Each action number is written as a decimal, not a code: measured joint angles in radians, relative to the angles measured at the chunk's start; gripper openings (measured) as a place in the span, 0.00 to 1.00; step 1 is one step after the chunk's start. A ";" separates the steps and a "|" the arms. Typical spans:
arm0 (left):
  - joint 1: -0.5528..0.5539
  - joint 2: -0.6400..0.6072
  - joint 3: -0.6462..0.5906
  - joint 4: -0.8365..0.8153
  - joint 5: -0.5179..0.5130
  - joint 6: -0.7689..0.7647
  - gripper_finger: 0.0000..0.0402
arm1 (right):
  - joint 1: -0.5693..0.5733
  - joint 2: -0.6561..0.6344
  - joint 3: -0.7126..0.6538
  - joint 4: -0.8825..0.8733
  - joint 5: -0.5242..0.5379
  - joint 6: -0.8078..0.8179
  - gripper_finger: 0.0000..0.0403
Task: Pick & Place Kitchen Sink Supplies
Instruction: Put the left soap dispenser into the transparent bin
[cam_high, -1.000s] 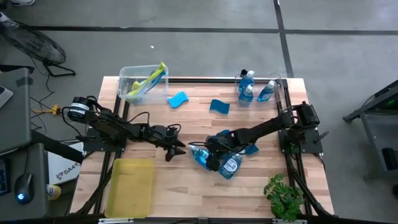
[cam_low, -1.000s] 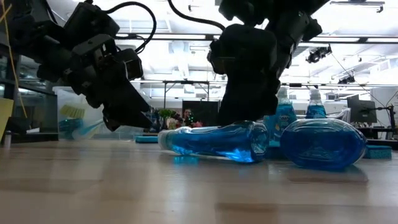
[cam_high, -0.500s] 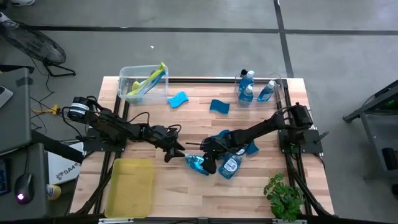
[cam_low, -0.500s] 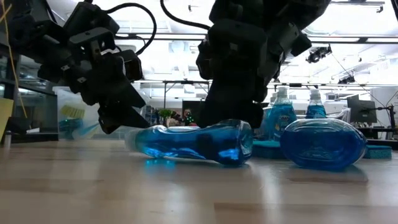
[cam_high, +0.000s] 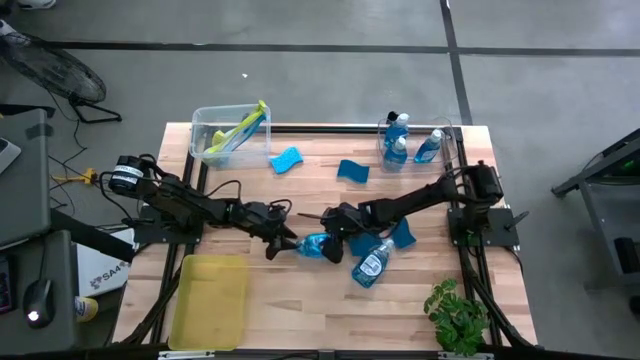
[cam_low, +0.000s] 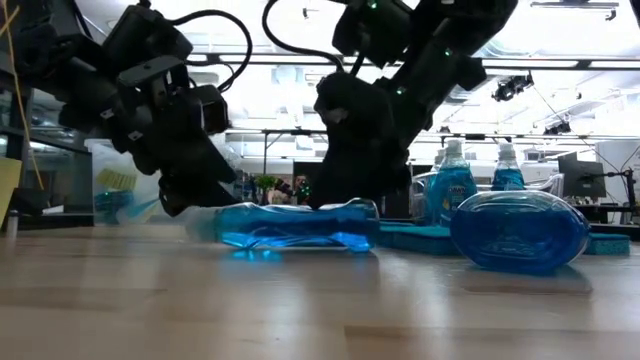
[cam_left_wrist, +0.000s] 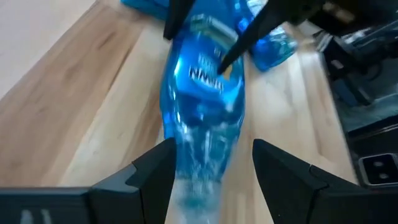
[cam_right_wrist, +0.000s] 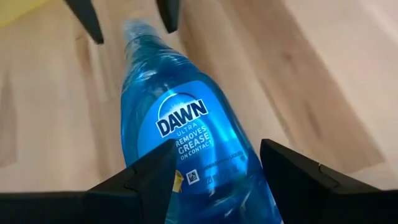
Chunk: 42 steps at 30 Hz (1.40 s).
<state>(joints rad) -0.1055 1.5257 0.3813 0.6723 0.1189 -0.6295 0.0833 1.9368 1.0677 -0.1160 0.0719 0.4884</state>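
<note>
A clear bottle of blue dish soap (cam_high: 316, 246) (cam_low: 290, 225) lies on its side mid-table, cap end toward the table's left. My right gripper (cam_high: 337, 236) (cam_right_wrist: 217, 186) is shut on its wide end. My left gripper (cam_high: 284, 243) (cam_left_wrist: 211, 180) is open, and its fingers stand on either side of the bottle's neck (cam_left_wrist: 200, 177) without plainly touching it. A second soap bottle (cam_high: 372, 263) (cam_low: 520, 232) lies flat just to the right. Blue sponges lie at the far side (cam_high: 285, 159) (cam_high: 352, 171), and another (cam_high: 402, 238) lies under my right arm. My right gripper pinches the soap bottle's wide lower body (cam_right_wrist: 245, 174) between its two fingers, one on each side. The fingers come slanting down from the table's right and lie along the bottle. The bottle lies on its side with its underside on the table.
A clear bin (cam_high: 205, 125) at the far left holds a yellow-green brush. Another clear bin (cam_high: 445, 135) at the far right holds upright soap bottles. A yellow tray (cam_high: 208, 300) lies at the near left, and a small plant (cam_high: 455, 315) stands at the near right.
My right gripper has moved toward the table's left edge and a little down, sliding the soap bottle along the table away from the second bottle. The bottle has turned, so its cap end points left and its neck has come between my left gripper's open fingers.
</note>
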 joint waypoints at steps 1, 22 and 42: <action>0.000 0.000 0.000 -0.012 -0.005 0.000 0.52 | -0.005 0.000 0.000 -0.005 0.004 -0.005 0.56; 0.000 0.000 0.000 -0.047 -0.013 0.063 0.52 | -0.060 0.002 -0.004 0.041 -0.004 -0.054 0.55; -0.009 0.000 0.288 -0.645 -0.051 0.448 0.77 | -0.072 0.003 -0.004 0.044 -0.037 -0.068 0.55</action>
<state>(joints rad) -0.1143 1.5257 0.6692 0.0276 0.0683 -0.1813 0.0116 1.9400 1.0634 -0.0715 0.0345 0.4208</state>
